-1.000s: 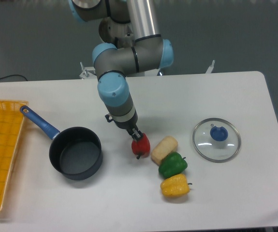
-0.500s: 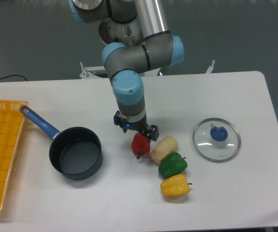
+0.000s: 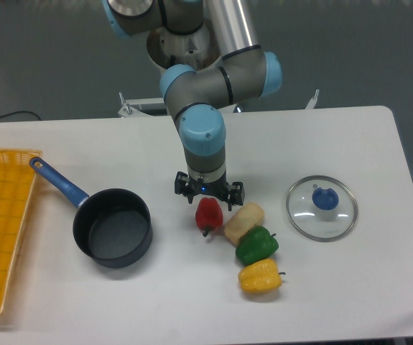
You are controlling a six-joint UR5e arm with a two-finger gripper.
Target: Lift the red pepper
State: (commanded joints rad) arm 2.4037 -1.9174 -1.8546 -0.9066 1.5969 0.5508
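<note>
Now fingers (image 3: 209, 195) spread, above red pepper (image 3: 208, 215)

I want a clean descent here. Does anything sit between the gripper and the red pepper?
Nothing visible does. The open gripper hangs just above the red pepper. The beige block lies close on the pepper's right, near one finger's path.

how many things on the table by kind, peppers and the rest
peppers: 3 – red pepper, green pepper, yellow pepper
pots: 1 – dark pot
lids: 1 – glass lid
baskets: 1 – yellow basket
beige blocks: 1 – beige block
total: 7
</note>
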